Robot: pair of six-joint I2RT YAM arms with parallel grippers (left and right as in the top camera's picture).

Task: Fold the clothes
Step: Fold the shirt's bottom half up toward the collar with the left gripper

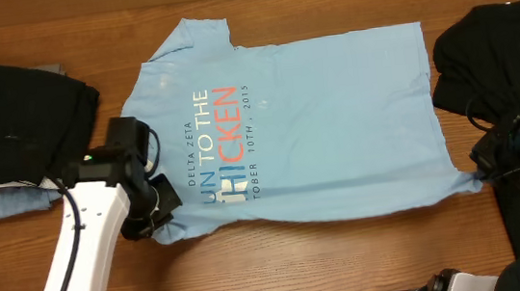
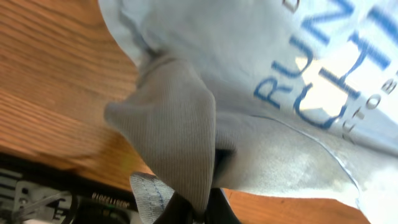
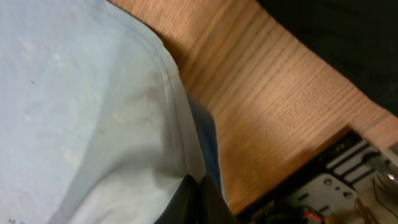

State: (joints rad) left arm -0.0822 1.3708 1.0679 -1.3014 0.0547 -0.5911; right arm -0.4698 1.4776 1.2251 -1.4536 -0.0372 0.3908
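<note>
Light: even, soft shadows. Overhead: sharp. Left wrist: T-shirt (image 2: 186, 124) fold just ahead of left gripper (image 2: 205, 208) shadowed grey, blurred; glare patch farther ahead. Right wrist: soft focus; cloth dim beside right gripper (image 3: 196, 202).

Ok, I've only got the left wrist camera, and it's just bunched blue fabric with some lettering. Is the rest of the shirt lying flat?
Observer: Mostly. Overhead, the T-shirt is spread print-up across the table.
Operator: Where's the other arm?
Observer: The right gripper is shut on the hem corner nearest the robot, which is drawn out to a point.
Operator: Anything crowding the shirt on that side?
Observer: A black shirt lies heaped just past the hem.
</note>
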